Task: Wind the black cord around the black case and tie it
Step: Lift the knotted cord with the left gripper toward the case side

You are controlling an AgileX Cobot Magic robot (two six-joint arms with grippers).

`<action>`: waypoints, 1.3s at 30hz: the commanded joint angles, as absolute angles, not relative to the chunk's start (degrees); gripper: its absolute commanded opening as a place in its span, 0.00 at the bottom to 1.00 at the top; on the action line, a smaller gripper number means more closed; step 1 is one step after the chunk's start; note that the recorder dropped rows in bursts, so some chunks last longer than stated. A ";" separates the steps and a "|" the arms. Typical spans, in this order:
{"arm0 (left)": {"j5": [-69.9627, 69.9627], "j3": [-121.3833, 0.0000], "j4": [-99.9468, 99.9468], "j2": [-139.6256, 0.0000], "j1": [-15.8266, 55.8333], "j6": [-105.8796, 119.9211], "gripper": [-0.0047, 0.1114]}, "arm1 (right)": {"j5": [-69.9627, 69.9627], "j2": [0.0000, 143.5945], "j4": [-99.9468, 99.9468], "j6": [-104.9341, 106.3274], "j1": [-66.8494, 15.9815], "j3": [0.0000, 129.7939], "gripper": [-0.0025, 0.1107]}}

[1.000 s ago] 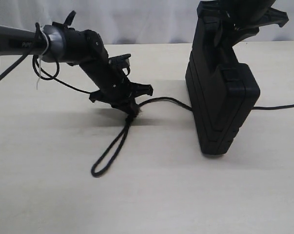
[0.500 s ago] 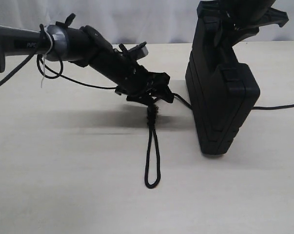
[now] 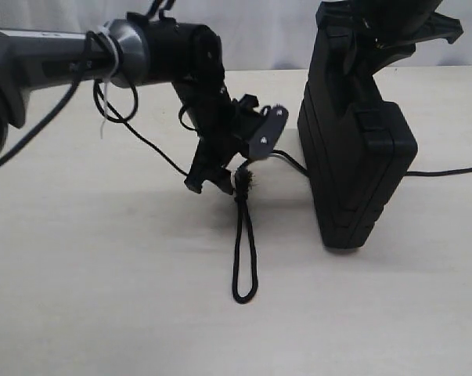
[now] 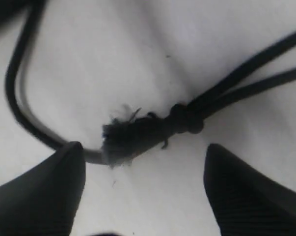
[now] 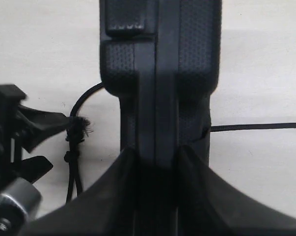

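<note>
The left gripper (image 4: 143, 194), fingers spread, hangs right over the knotted end of the black cord (image 4: 184, 118), which lies between them on the table (image 3: 102, 298). The cord's loop runs alongside the black case (image 3: 353, 157), held upright and clamped by the right gripper (image 3: 380, 31).

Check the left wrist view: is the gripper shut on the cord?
No, the left gripper is wide open, its fingers flanking the knotted black cord.

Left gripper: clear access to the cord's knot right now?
Likely yes: the left gripper is open, straddling the knot of the black cord, nothing between; the black case stands aside in the right gripper.
</note>
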State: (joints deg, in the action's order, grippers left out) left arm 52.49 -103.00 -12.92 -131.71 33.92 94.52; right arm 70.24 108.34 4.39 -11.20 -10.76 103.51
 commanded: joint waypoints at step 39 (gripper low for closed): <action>59.96 -103.59 -35.26 -129.52 25.31 73.95 0.04 | 69.96 108.13 4.06 -11.23 -10.78 103.77 0.06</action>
